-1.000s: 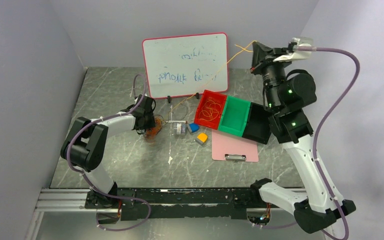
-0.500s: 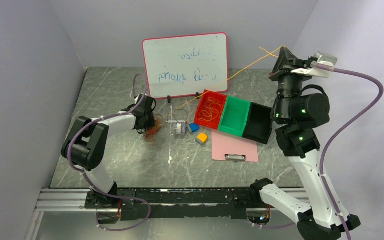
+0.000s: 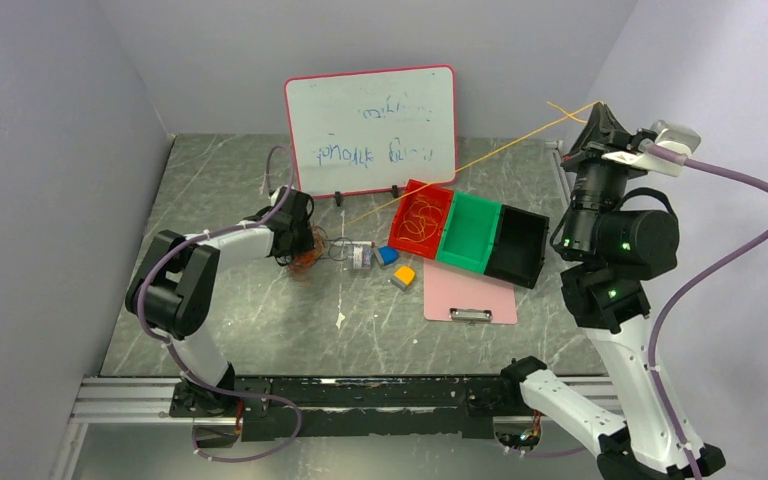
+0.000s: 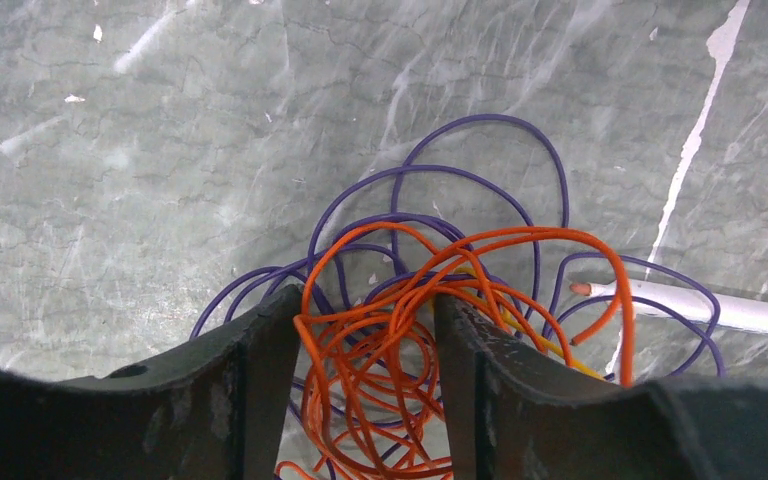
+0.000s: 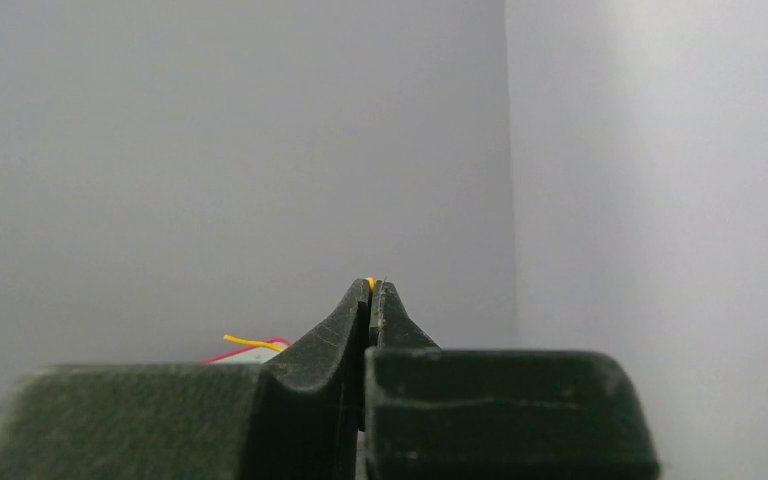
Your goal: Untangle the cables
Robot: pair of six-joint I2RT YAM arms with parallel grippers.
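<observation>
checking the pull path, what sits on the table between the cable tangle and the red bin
In the top view, a small grey-and-clear item and a blue block sit between the cable tangle and the red bin.

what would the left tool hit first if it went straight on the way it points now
The orange cables: the left tool points down with its jaws open around their loops, so it would likely press into those first, then the purple cables and the table beneath, though depth is unclear.
</observation>
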